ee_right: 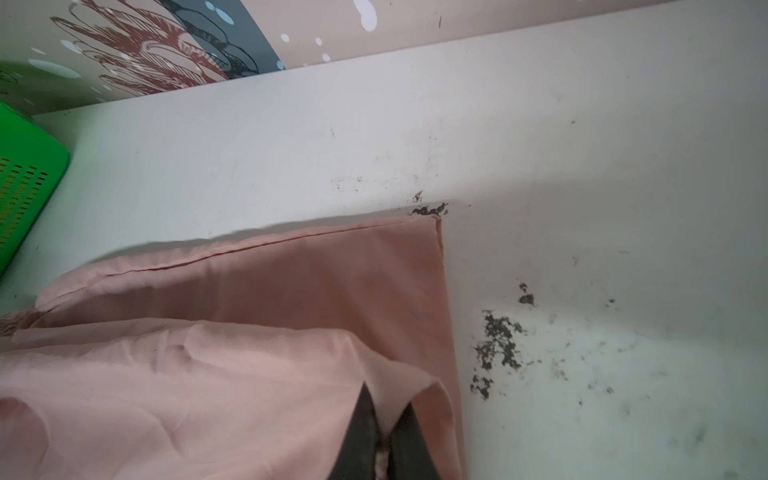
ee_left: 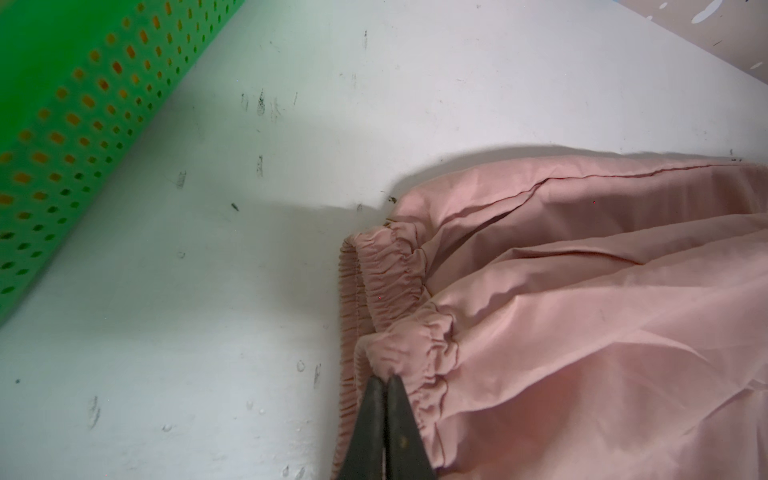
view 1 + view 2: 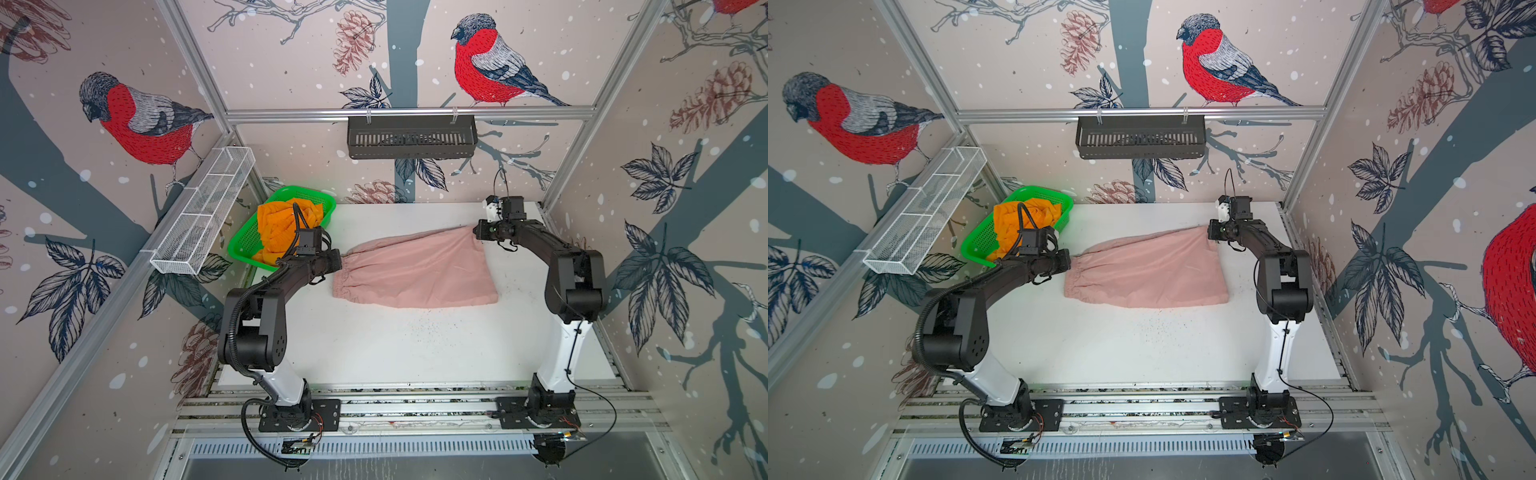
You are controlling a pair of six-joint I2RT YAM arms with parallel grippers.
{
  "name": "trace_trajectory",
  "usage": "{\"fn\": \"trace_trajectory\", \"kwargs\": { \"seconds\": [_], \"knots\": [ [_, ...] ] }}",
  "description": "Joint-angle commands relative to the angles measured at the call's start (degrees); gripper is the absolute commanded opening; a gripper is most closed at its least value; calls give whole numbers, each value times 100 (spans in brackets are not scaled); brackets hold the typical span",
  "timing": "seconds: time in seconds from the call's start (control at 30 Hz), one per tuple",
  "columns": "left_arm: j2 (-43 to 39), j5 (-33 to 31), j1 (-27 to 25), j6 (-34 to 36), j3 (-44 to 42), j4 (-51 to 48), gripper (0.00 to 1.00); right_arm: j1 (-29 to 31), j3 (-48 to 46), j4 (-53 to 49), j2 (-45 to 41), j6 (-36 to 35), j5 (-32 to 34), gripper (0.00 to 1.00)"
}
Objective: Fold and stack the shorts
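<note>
**Scene layout, left to right**

1. A white wire basket (image 3: 203, 212) is mounted on the left wall, above the tabletop (image 3: 374, 345).
2. A green basket (image 3: 243, 249) stands on the far left corner of the tabletop. The orange shorts (image 3: 276, 232) lie bunched inside it and rise above its rim. In the left wrist view the orange fabric shows through the holes in the basket wall (image 2: 83, 108).
3. The left hand (image 3: 337, 262) is just beside the green basket, on the side toward the centre. In the left wrist view its fingers are clenched together on the gathered waistband (image 2: 386, 270) of the pink shorts (image 3: 419, 270), at the far corner, and the pinched fabric puckers at the tips (image 2: 384, 378).
4. The pink shorts lie on the far centre of the tabletop between the two hands. The waistband points left and the hem points right. The near portion rests flat on the surface.
5. The right hand (image 3: 477, 231) is at the far right corner of the hem. In the right wrist view the hand (image 1: 386, 399) has a fold of pink fabric between its fingers, which stand only narrowly apart, grasping it. The hem corner beside them lies flat on the scuffed tabletop.
6. A black slotted rack (image 3: 411, 137) hangs from the rear rail, above the centre.
</note>
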Motion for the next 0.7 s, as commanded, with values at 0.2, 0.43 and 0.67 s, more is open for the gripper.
{"fn": "trace_trajectory", "kwargs": {
  "seconds": [0.2, 0.43, 0.67],
  "knots": [
    [165, -120, 21, 64, 286, 191, 88, 12, 16, 3, -63, -70, 28, 57],
    [-203, -511, 11, -179, 626, -464, 98, -76, -1738, 189, -1627, 358, 394, 66],
    [-791, 184, -418, 66, 405, 39, 98, -43, -3815, 479, -2776, 912, 501, 72]
  ]
}}
